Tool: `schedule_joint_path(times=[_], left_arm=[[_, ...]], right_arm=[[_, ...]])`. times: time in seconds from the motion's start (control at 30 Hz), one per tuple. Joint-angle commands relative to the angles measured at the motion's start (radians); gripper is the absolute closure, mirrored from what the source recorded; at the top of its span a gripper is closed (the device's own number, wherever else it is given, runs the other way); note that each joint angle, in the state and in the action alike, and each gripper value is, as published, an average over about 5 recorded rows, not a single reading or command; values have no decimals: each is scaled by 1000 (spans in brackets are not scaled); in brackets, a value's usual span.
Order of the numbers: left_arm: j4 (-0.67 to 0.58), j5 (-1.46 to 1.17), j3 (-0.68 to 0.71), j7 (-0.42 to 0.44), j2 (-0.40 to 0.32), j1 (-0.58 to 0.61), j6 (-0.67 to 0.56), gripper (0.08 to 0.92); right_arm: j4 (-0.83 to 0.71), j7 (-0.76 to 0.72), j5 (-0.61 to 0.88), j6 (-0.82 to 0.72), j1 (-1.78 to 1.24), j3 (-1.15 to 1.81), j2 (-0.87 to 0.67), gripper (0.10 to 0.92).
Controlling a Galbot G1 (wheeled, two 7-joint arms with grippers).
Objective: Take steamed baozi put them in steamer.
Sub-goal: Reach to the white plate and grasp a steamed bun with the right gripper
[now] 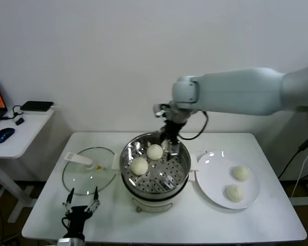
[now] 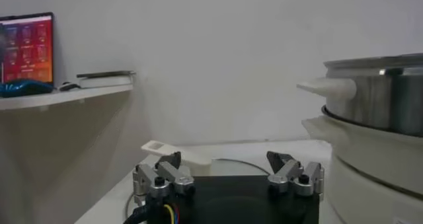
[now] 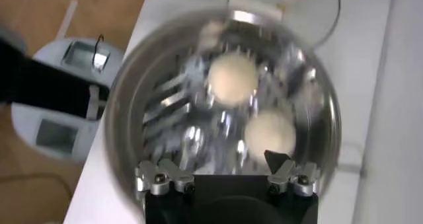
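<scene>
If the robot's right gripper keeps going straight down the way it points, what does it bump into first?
Probably the steamer's perforated tray, or the nearer baozi beside its line. The open right gripper points down into the pot; depth is hard to judge.

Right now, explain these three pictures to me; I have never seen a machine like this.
A two-armed robot works at a white table. One picture looks down from its head; the other two come from cameras on its wrists. The right gripper, open and empty, is over the steamer, which holds two baozi. Two more baozi wait on a white plate. The left gripper sits open near the table's front edge, beside the glass lid.
</scene>
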Motion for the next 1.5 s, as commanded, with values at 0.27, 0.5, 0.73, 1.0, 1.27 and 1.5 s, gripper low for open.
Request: schedule_joint_path(times=[0.27, 0.5, 0.73, 1.0, 1.27, 1.5], left_arm=[[21, 33, 8, -5, -23, -3, -22, 177], [33, 41, 4, -8, -28, -6, -23, 177], [46, 45, -3, -12, -28, -7, -22, 177], [56, 55, 2, -11, -32, -8, -23, 177], [63, 61, 3, -11, -33, -10, -25, 177], [67, 64, 3, -12, -30, -10, -28, 177]], right_arm=[[116, -8, -419, 115, 2, -242, -470, 203], [88, 85, -491, 44, -250, -63, -540, 203], [27, 105, -572, 37, -454, 95, -556, 203], [-17, 103, -598, 43, -530, 155, -559, 203], [-67, 114, -616, 51, -592, 232, -553, 203], [-65, 121, -615, 51, -604, 251, -545, 203]])
